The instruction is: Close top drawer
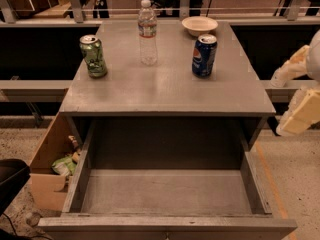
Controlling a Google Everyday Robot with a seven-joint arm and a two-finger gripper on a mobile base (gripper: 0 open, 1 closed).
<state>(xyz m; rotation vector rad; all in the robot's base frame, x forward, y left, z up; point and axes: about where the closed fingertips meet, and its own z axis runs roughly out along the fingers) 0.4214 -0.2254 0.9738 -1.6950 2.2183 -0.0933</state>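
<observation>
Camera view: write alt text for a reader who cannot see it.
A wide grey wooden top drawer stands pulled open below a grey cabinet top holding a green can, clear plastic bottle, blue can and pale bowl. The robot's cream hand hangs at the right edge, apart from the drawer.

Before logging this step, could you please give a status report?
Cream gripper hangs right of the grey wooden cabinet. Wide grey top drawer pulled far out, untouched. Brown cardboard box beside its left wall.
</observation>
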